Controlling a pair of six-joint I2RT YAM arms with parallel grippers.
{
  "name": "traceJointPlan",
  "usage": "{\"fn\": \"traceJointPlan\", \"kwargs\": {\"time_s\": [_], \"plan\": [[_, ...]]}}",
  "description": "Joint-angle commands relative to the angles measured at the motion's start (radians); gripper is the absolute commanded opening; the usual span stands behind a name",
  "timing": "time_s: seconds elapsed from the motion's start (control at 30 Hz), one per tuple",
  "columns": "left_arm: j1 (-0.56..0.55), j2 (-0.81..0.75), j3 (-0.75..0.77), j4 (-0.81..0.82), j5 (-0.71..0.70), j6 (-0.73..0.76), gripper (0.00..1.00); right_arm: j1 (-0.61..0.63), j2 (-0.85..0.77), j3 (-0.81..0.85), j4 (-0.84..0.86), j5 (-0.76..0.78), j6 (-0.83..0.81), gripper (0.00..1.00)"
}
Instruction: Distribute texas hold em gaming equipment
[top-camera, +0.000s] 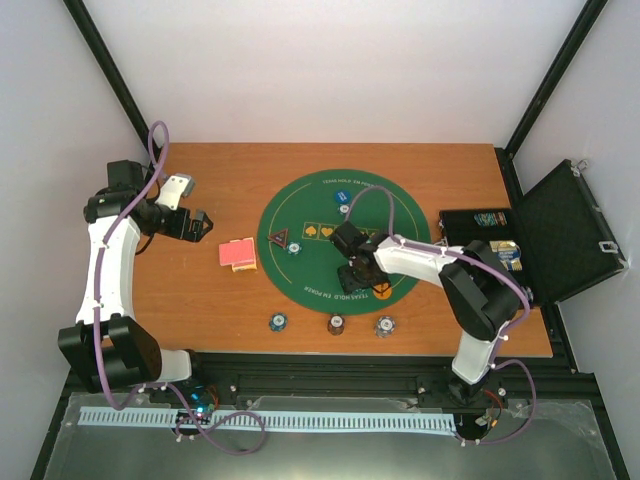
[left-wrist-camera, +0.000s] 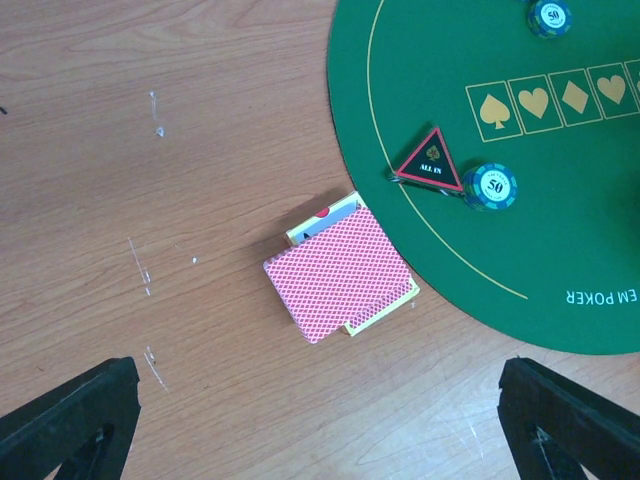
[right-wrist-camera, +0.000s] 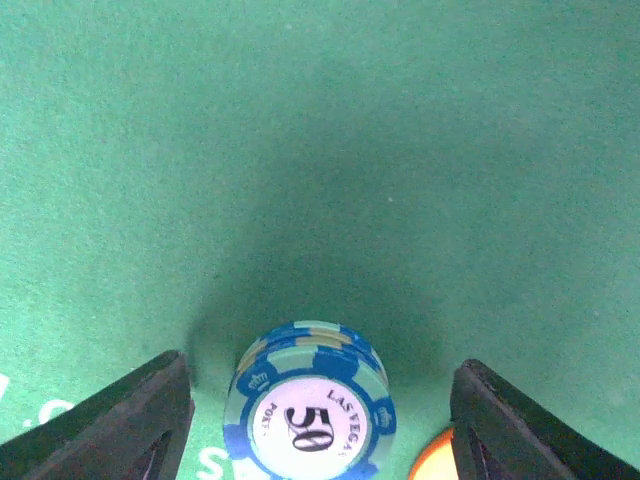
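Closely straddling a small round blue-and-white poker chip stack (right-wrist-camera: 308, 415) with right gripper (right-wrist-camera: 320, 400) spread; could topple it if lifted askew.

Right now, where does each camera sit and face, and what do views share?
Top external: above and behind the bases, looking down on the table, green mat and open case; left arm and right arm show.
Left wrist: looks down at the card deck and triangular marker; left gripper open.
Right wrist: low over the mat, facing a blue chip stack inside the open right gripper.
Shared: deck and marker, in top and left wrist.
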Motion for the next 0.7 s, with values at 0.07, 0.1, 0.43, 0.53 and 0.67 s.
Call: {"fn": "traceJointPlan", "kwargs": {"time_s": [0.07,0.1,0.43,0.53,0.67], "plan": [[0.007,-0.016,0.05,-0.021,0.02,0.018,1.0,0.034,-0.114,0.09,-0.091,0.065,0.017,0.76],[0.008,-0.015,0.052,-0.023,0.02,0.019,1.0,0.055,-0.134,0.103,-0.109,0.073,0.025,0.76],[0.008,-0.016,0.06,-0.028,0.02,0.012,1.0,0.389,-0.15,0.126,-0.202,0.109,0.171,0.86],[0.007,-0.018,0.059,-0.028,0.022,0.013,1.0,0.414,-0.145,0.094,-0.193,0.094,0.192,0.87],[0.008,-0.019,0.061,-0.032,0.02,0.014,1.0,0.417,-0.148,0.051,-0.171,0.071,0.197,0.87]]}}
